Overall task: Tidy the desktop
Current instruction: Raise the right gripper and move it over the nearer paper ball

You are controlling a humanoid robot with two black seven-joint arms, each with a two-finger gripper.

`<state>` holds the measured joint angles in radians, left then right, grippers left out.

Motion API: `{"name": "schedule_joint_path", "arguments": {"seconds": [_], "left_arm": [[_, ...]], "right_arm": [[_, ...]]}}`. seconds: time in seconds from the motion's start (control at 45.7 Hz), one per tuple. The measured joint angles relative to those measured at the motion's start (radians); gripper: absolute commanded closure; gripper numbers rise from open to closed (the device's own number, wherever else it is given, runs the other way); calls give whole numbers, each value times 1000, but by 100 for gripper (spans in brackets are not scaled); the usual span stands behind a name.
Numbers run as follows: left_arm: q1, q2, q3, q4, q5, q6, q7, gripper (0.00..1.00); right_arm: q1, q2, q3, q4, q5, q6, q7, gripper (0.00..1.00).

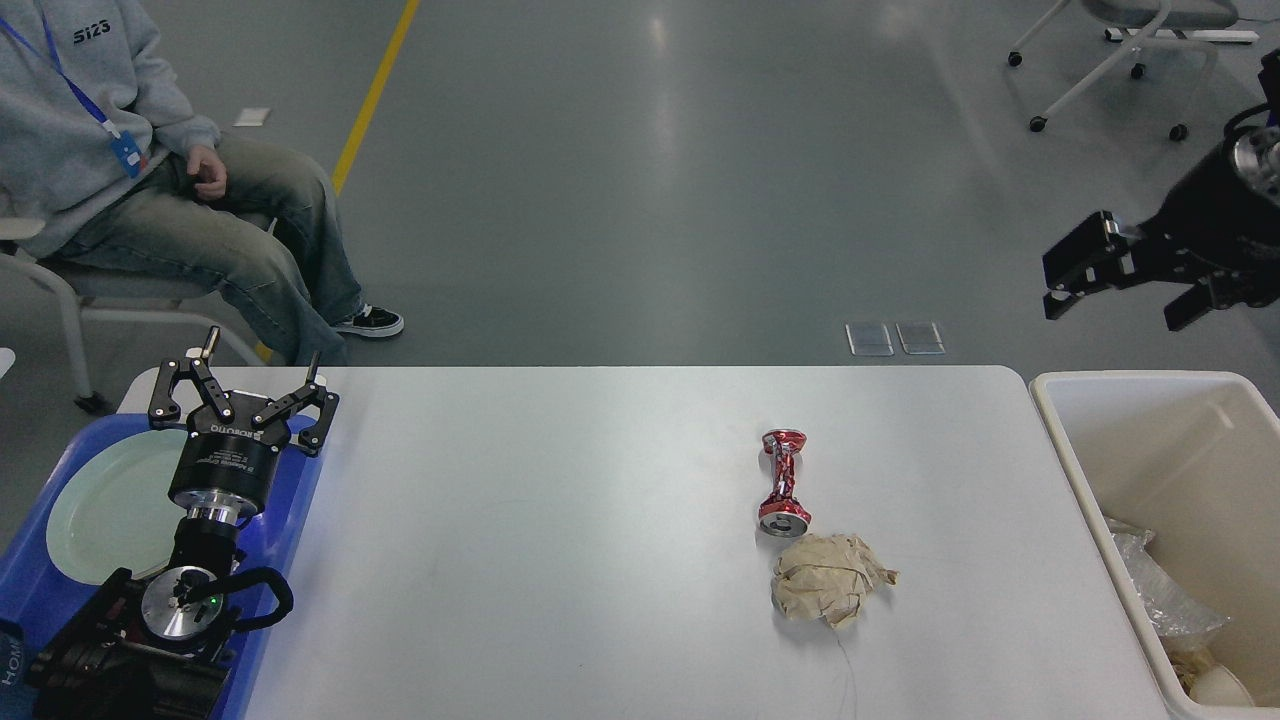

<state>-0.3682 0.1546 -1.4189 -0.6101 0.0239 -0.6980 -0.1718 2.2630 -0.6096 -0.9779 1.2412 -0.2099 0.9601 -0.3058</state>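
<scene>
Across the lower half of the head view lies the white worktop, its long axis running left to right, its far edge with rounded corners set against the grey floor. Right of its middle rests a crushed red can, pinched at the waist, its long axis pointing roughly away from the robot, with its open end nearer the robot. Just beside that near end, and seemingly touching it, sits a crumpled ball of brown paper.

At the left edge a blue tray overlaps the worktop and carries a pale green plate. The left tool stands over the tray's far end with its two fingers spread apart, nothing between them. On the right, a cream bin stands against the worktop's short end; crinkled clear plastic and other scraps lie in its near corner. The right tool hangs above and beyond the bin, over the floor, its fingers apart and empty.

Beyond the worktop on the left a person in a grey hoodie and jeans sits on a chair. A white wheeled chair stands far right on the floor. Bare surface lies between each tool and the can.
</scene>
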Motion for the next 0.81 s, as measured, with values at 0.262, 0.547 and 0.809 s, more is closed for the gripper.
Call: {"name": "schedule_joint_path", "arguments": {"seconds": [0.262,0.547,0.809], "left_arm": [[0,-1,0,0,0,0,0,4],[0,-1,0,0,1,0,0,4],[0,0,0,0,1,0,0,4]], "right_arm": [[279,253,-196,149,164,-3,-2,0],[450,356,-334,352,306,-125,4,1],[426,368,-373,373,334,-145,6,1]]}}
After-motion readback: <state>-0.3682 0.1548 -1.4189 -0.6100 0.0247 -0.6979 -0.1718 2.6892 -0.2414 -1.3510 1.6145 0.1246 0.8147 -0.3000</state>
